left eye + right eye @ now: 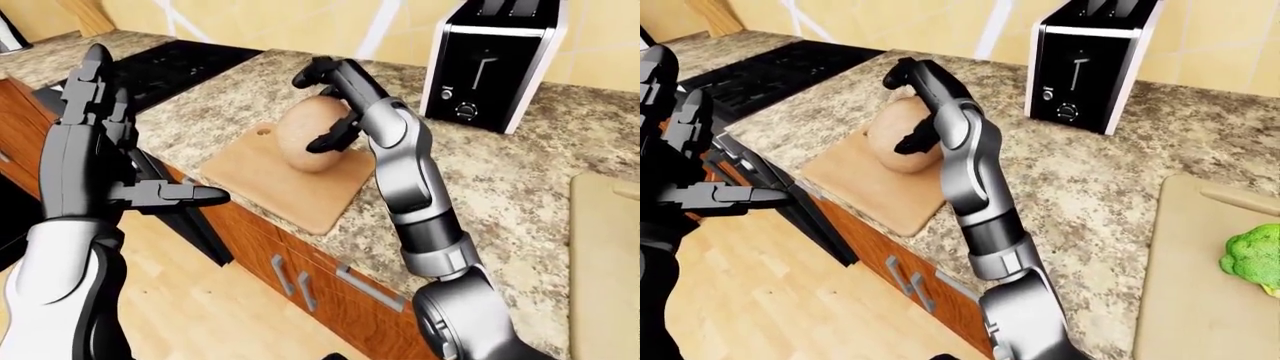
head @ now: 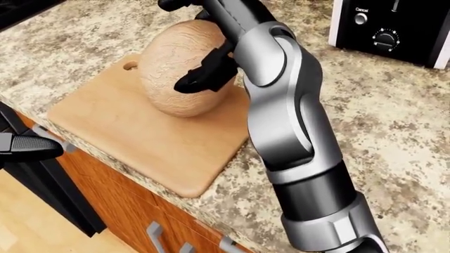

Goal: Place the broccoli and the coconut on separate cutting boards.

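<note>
The brown coconut [image 2: 169,68] rests tilted on a wooden cutting board [image 2: 133,137] at the counter's edge. My right hand [image 2: 186,45] is closed round it, with one finger [image 2: 200,79] pressed on its near side and others hooked over its top. Off the counter, at the left of the left-eye view, my left hand [image 1: 115,150] is raised with its fingers spread and nothing in it. The green broccoli [image 1: 1255,259] lies on a second, pale cutting board [image 1: 1200,300] at the far right of the right-eye view.
A black and silver toaster [image 1: 495,60] stands on the speckled counter [image 1: 500,172] to the right of the coconut. A black stove [image 1: 160,67] lies to the left. Wooden cabinet fronts with metal handles [image 1: 300,289] run below the counter edge.
</note>
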Available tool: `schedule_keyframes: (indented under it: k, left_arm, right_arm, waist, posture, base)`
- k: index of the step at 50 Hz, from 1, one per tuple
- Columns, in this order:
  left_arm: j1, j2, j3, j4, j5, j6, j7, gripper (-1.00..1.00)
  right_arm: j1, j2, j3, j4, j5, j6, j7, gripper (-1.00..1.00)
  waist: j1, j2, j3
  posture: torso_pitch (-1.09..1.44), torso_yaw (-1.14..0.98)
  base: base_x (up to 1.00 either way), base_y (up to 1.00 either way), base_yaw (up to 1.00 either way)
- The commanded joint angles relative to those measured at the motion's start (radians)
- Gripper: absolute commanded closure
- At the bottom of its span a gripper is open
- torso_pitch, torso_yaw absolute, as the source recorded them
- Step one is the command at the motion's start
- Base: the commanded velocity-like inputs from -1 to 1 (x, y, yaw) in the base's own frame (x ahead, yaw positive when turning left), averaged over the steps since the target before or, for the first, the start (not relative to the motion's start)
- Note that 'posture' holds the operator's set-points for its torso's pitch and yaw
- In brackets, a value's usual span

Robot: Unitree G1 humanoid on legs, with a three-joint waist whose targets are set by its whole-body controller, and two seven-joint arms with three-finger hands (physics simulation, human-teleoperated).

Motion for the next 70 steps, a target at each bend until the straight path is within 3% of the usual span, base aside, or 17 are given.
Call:
schedule_keyframes:
  k: [1,14,18,33,41,57,70]
  left_arm:
    - [-0.021,0.013,0.011,-0.022,0.005,-0.028,0.006,-1.00]
    - [-0.034,0.021,0.013,-0.018,-0.002,-0.019,0.008,-1.00]
    - [-0.035,0.022,0.010,-0.017,-0.002,-0.019,0.009,-1.00]
    - [-0.020,0.020,0.023,-0.032,-0.006,-0.019,0.006,-1.00]
    - [-0.014,0.021,0.027,-0.036,-0.008,-0.018,0.007,-1.00]
    - [-0.039,0.037,0.032,-0.043,-0.016,0.010,0.013,-1.00]
    - [-0.053,0.052,0.036,-0.052,-0.021,0.032,0.014,-1.00]
  right_arm:
    - [-0.037,0.001,-0.001,-0.042,0.003,-0.020,-0.007,-0.40]
    - [-0.028,0.002,0.002,-0.063,0.003,-0.001,0.014,-0.70]
    - [-0.028,0.001,0.002,-0.063,0.002,-0.001,0.014,-1.00]
    - [-0.018,-0.001,0.002,-0.079,-0.001,0.003,0.013,-1.00]
    - [-0.024,-0.032,-0.026,-0.182,-0.008,0.032,-0.011,-1.00]
    - [0.024,-0.088,-0.047,-0.496,-0.062,0.188,0.105,-1.00]
    - [0.043,-0.113,-0.045,-0.788,-0.135,0.415,0.252,-1.00]
  waist:
    - [0.002,0.001,-0.025]
    - [0.004,0.003,-0.026]
    - [0.004,0.004,-0.026]
    - [0.004,0.005,-0.024]
    - [0.007,0.003,-0.021]
    - [0.012,0.000,-0.012]
    - [0.009,-0.003,-0.006]
  posture:
    - [0.00,0.82]
    - [0.00,0.82]
    - [0.00,0.82]
    - [0.00,0.82]
    - [0.00,0.82]
    - [0.00,0.82]
    - [0.00,0.82]
  base:
    - [0.00,0.00,0.00]
    - [0.00,0.00,0.00]
    - [0.00,0.00,0.00]
    - [0.00,0.00,0.00]
    - [0.00,0.00,0.00]
    - [0.00,0.00,0.00]
    - [0.00,0.00,0.00]
